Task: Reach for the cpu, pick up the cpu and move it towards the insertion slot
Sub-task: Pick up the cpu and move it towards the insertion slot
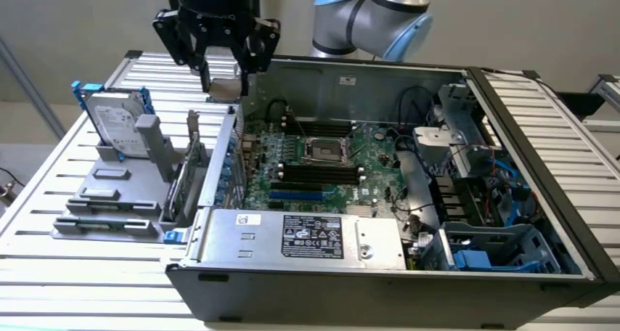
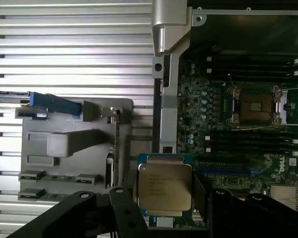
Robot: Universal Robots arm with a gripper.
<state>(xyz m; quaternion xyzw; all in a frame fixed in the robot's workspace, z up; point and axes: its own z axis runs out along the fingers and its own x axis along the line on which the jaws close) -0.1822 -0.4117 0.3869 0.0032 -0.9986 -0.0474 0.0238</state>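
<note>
The cpu is a small flat square chip with a silver-grey top. It hangs in my gripper, which is shut on it above the case's wall at the exterior view's left, clear of the table. In the wrist view the cpu sits between the two dark fingers of the gripper, printed face toward the camera. The insertion slot is a square socket with a shiny metal frame and dark centre on the green motherboard. It lies well apart from the chip, and the wrist view shows the insertion slot uncovered.
The open computer case lies on a slatted metal table. A grey rack at the exterior view's left holds an upright hard drive with blue rails. Black memory slots, a power supply and cables surround the socket.
</note>
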